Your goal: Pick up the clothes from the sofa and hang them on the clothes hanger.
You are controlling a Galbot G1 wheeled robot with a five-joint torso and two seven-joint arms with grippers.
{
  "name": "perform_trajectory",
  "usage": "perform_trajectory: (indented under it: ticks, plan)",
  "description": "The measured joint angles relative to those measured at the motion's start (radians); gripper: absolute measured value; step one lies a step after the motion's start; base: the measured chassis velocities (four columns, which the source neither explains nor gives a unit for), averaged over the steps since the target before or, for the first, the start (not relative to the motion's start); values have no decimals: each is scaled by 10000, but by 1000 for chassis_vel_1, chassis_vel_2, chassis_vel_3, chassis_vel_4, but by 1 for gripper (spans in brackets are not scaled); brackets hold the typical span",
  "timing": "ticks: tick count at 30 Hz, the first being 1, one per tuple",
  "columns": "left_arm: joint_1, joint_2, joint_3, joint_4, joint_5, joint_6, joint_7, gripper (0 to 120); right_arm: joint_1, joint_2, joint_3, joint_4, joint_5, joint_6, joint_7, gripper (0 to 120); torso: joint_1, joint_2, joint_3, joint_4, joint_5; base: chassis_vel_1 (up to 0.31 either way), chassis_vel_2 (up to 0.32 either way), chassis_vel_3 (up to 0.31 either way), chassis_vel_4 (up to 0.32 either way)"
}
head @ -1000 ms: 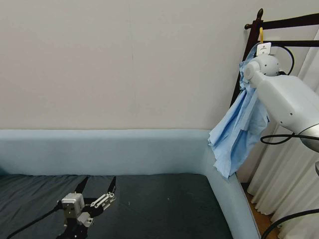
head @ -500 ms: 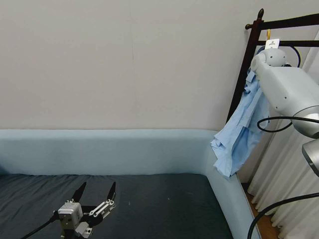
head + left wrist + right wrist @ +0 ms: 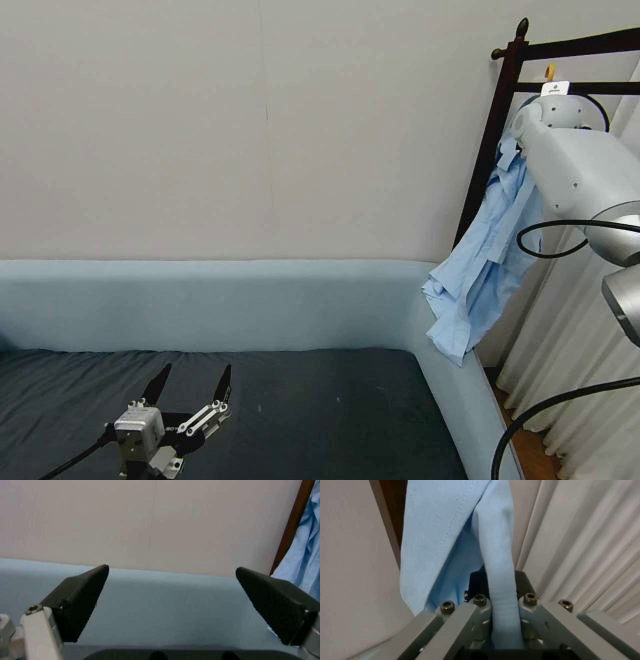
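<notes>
Over on the right, the right arm (image 3: 575, 170) is raised up to the dark wooden rack (image 3: 503, 110) that stands by the sofa's end, in front of a pale curtain (image 3: 590, 390). The right gripper (image 3: 500, 589) is up there, its fingers (image 3: 478, 587) pinching a fold of the blue shirt (image 3: 487, 265). The shirt hangs in loose folds from the gripper, right against the rack's post, with its lower end dangling just above the sofa's (image 3: 200, 300) light blue armrest. Whether it is already hooked on the rack, I cannot tell. The left gripper (image 3: 195, 372) sits high over the dark seat cushion (image 3: 330, 410), well apart from the shirt, fingers spread wide and holding nothing.
</notes>
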Motion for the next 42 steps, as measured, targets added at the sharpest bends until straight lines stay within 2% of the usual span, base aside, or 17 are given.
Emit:
perform_trajectory:
  ticks: [42]
  plan:
    - [9,30,-18,13,-7,-17,10,100,-50,-91,-30,122,60,-111,-19,1,1,-1,0,-3,0,0,0,0,0]
